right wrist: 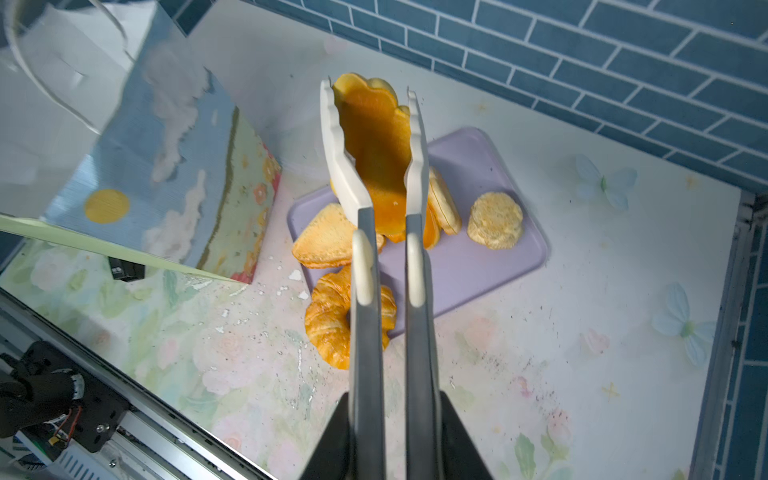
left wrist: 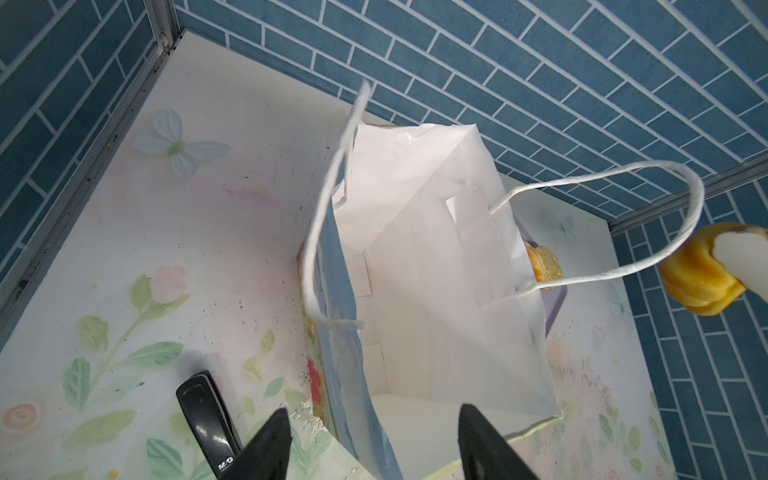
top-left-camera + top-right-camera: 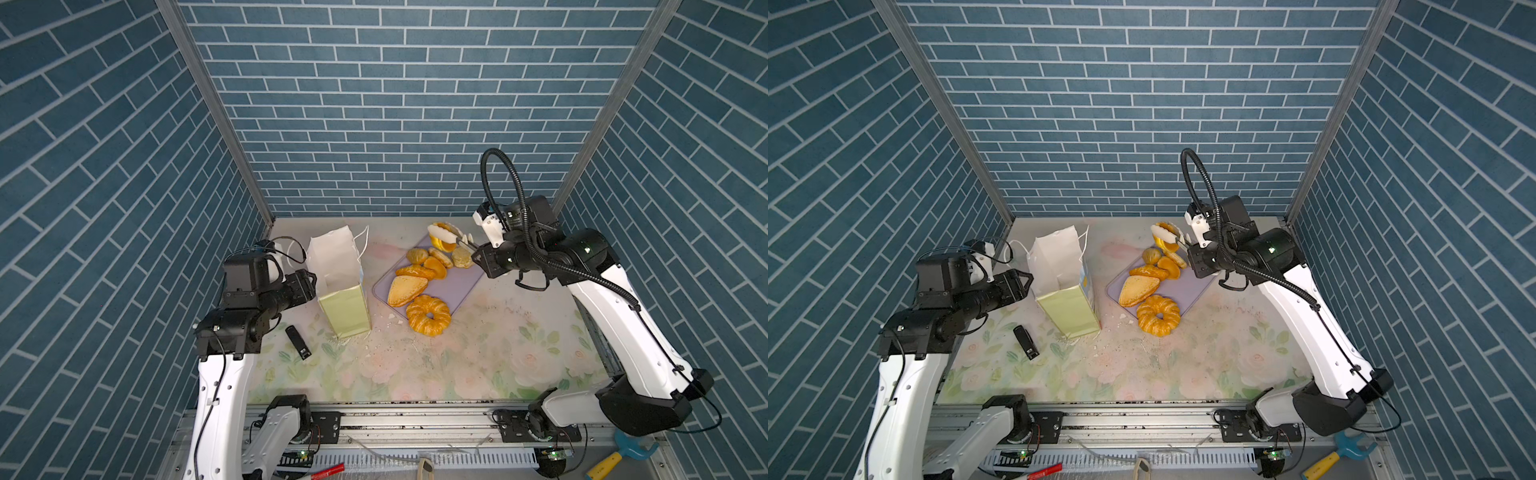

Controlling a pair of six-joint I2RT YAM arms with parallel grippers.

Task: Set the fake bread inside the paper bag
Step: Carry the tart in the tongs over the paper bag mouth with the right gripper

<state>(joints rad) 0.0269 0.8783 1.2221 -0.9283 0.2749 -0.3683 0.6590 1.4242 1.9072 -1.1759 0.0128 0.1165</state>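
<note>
Presently, a pair of grey-handled, white-tipped tongs (image 1: pixel 365 332) is clamped between the black fingers of the right gripper (image 1: pixel 392 415), and a glossy orange toy pastry (image 1: pixel 374 137) with a scalloped edge is pinched between the tong tips. In both top views this pastry (image 3: pixel 440 241) is seen lifted clear of the flat lavender tray (image 3: pixel 457 286), near its far end and apart from the small upright paper bag (image 3: pixel 336 266), which is white inside with pale green sides and sky-printed faces. The rest of the bread is left on or beside the tray: a golden ring-shaped croissant (image 3: pixel 428 314) lies half over the near edge, a triangular toast slice (image 3: pixel 405 289) is set just behind it, and a round speckled bun (image 1: pixel 494 226) sits alone toward the far side. The left gripper (image 2: pixel 374 436) is held with its fingers spread apart at the bag's left side; whether the paper is touched cannot be told. A black stapler-like object (image 3: pixel 298 342) lies on the floral tabletop (image 3: pixel 457 365) beside the bag.
</note>
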